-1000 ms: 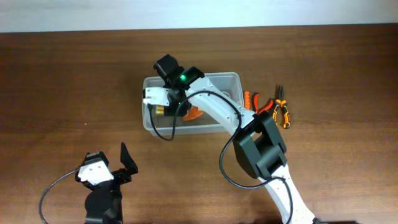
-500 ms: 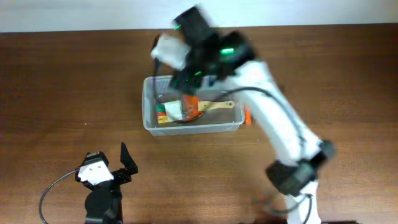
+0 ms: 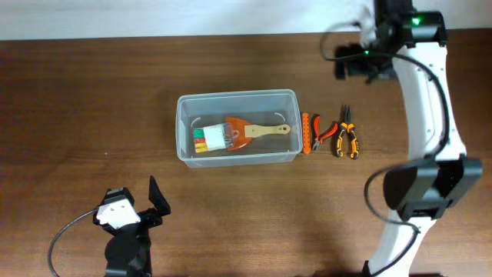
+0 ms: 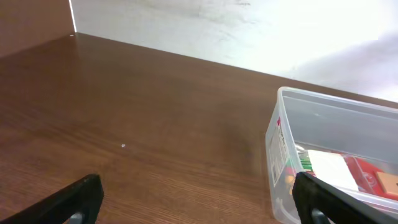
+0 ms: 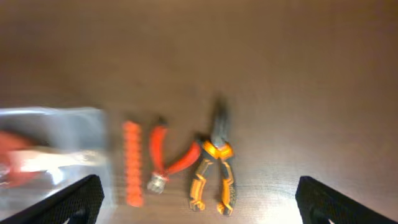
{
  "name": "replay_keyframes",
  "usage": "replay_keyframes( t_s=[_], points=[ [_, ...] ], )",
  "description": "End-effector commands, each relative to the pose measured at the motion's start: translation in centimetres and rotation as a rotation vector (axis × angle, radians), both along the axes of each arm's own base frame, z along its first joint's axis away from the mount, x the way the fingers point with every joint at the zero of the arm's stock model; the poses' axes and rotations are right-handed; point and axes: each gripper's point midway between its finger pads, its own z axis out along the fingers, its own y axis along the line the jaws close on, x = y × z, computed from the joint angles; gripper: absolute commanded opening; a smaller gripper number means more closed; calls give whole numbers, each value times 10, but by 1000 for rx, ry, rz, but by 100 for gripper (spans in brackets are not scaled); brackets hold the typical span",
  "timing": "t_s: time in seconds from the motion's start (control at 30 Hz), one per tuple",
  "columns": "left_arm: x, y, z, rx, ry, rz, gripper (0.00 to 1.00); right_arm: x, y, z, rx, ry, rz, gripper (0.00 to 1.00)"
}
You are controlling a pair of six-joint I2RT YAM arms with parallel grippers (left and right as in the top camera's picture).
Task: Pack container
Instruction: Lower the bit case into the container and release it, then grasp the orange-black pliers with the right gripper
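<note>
Packing container (image 3: 237, 95) partway: brush (image 3: 247, 132) in, three tools (image 3: 323, 134) outside.
Hovering by worktop's (image 3: 77, 92) far edge, right claw (image 5: 199, 193) spread, empty; left claw (image 4: 199, 193) spread too.

A dark brown wood-grain table (image 3: 77, 92) filled the overhead view, its far edge meeting a plain white wall (image 4: 205, 28). At the far left corner, a brown panel (image 4: 31, 25) stood against the wall. Bright light washed the wall's right side.
</note>
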Motion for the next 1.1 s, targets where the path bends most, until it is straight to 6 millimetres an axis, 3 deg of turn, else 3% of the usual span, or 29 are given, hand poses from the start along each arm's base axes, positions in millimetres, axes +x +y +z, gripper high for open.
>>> replay_keyframes(
  t_s=[0.0,0.03,0.13,0.27,0.53,0.7,0.87,0.97,1.07],
  points=[
    [0,0,-1,9,2,-3,99,-17,-20,-57,35,152,-120,95],
    [0,0,-1,9,2,-2,99,-24,-26,-82,36,196,-135,91],
    [0,0,-1,9,2,-2,99,-32,-32,-119,39,229,-152,87],
    [0,0,-1,9,2,-3,99,-42,-37,-149,41,251,-165,79],
    [0,0,-1,9,2,-2,99,-50,-51,-159,47,271,-200,68],
    [0,0,-1,9,2,-2,99,-63,-49,-164,48,318,-197,63],
    [0,0,-1,9,2,-3,99,-80,-42,-184,42,367,-163,62],
    [0,0,-1,9,2,-3,99,-90,-41,-194,46,394,-164,52],
    [0,0,-1,9,2,-2,99,-99,-40,-203,47,415,-164,49]
  ],
)
